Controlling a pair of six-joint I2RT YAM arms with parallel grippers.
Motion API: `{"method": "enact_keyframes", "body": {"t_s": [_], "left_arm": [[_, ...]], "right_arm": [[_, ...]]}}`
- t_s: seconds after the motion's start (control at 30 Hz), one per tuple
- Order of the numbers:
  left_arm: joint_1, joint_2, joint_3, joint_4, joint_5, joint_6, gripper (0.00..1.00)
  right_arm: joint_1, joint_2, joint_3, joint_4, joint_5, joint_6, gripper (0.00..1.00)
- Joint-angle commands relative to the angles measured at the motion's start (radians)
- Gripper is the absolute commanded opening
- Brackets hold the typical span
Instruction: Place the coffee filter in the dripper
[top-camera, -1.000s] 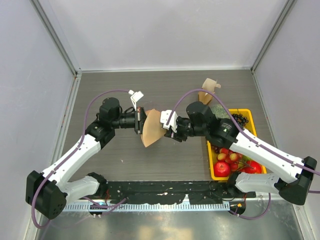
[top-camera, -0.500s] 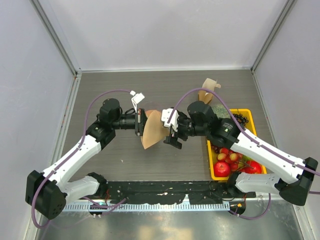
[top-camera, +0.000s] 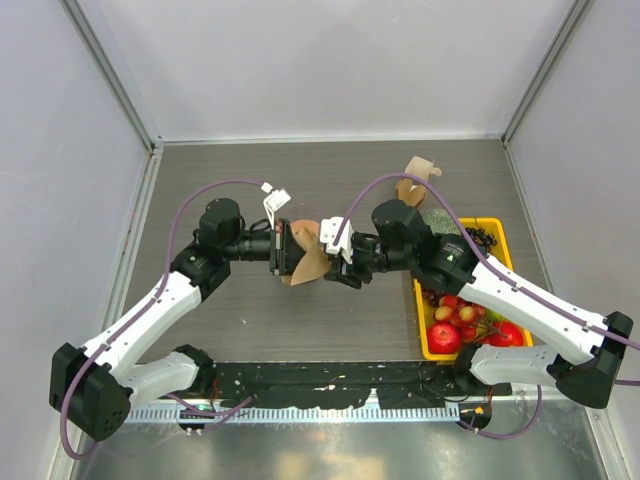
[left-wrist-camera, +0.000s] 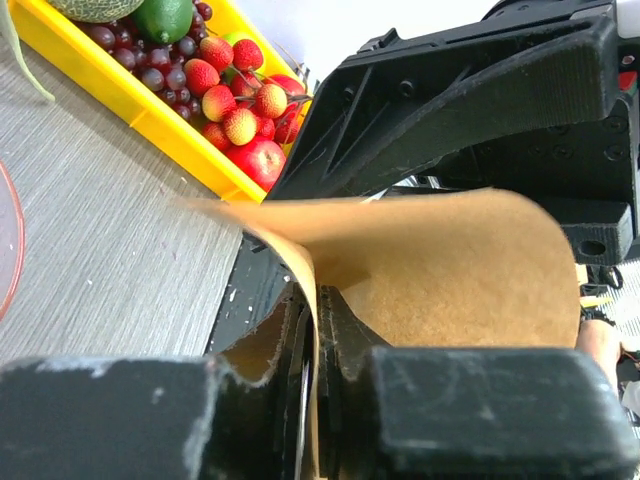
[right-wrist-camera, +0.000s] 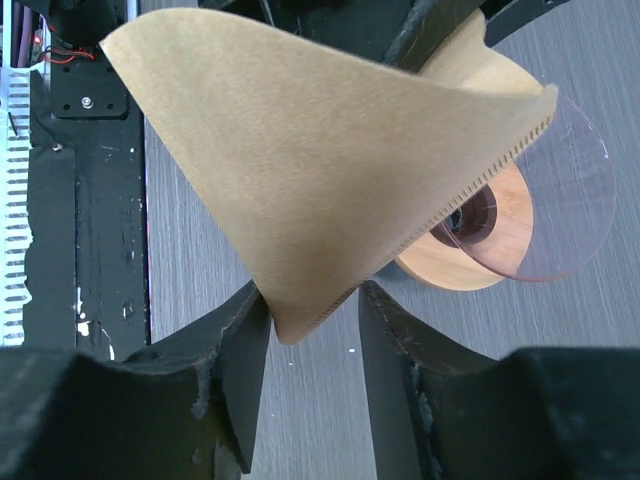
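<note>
The coffee filter (top-camera: 305, 262) is a tan paper cone held in the air between both arms above the middle of the table. My left gripper (top-camera: 284, 250) is shut on its upper edge; in the left wrist view the paper (left-wrist-camera: 450, 260) runs down between the closed fingers (left-wrist-camera: 318, 330). My right gripper (right-wrist-camera: 313, 300) is closing round the pointed end of the filter (right-wrist-camera: 300, 150), a finger on each side. The dripper (right-wrist-camera: 510, 225), clear glass with an orange-brown collar and dark hole, stands on the table just behind the filter in the right wrist view.
A yellow tray (top-camera: 492, 228) of fruit sits at the right, also seen in the left wrist view (left-wrist-camera: 150, 120). A bunch of brown paper filters (top-camera: 415, 180) stands at the back right. The arms' base rail runs along the near edge.
The right gripper opened wider, and is now closing round the filter's tip. The filter, which hung flat and long from the left gripper, now bulges open and looks shorter from above.
</note>
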Motion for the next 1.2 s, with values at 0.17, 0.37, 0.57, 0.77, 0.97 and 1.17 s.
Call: {"method": "enact_keyframes", "body": {"t_s": [0.17,0.37,0.57,0.77,0.97,1.17], "left_arm": [[-0.002,-0.019,0.065,-0.081,-0.023,0.079,0.33],[-0.001,-0.007,0.084,-0.107,-0.022,0.097,0.28],[0.015,-0.012,0.087,-0.12,-0.011,0.102,0.26],[0.016,-0.019,0.092,-0.114,0.019,0.155,0.0],[-0.001,-0.039,0.09,-0.121,0.065,0.258,0.0],[-0.028,-0.039,0.099,-0.135,0.076,0.286,0.0]], "right_arm": [[0.004,-0.046,0.011,0.012,0.033,-0.034,0.42],[0.002,-0.057,0.004,0.013,0.043,-0.038,0.38],[0.001,-0.067,-0.01,0.017,0.08,-0.043,0.36],[-0.002,-0.076,0.007,-0.019,0.011,-0.026,0.76],[-0.007,-0.075,0.005,-0.008,-0.012,-0.003,0.99],[-0.007,-0.037,0.033,0.001,-0.05,0.023,0.99]]}}
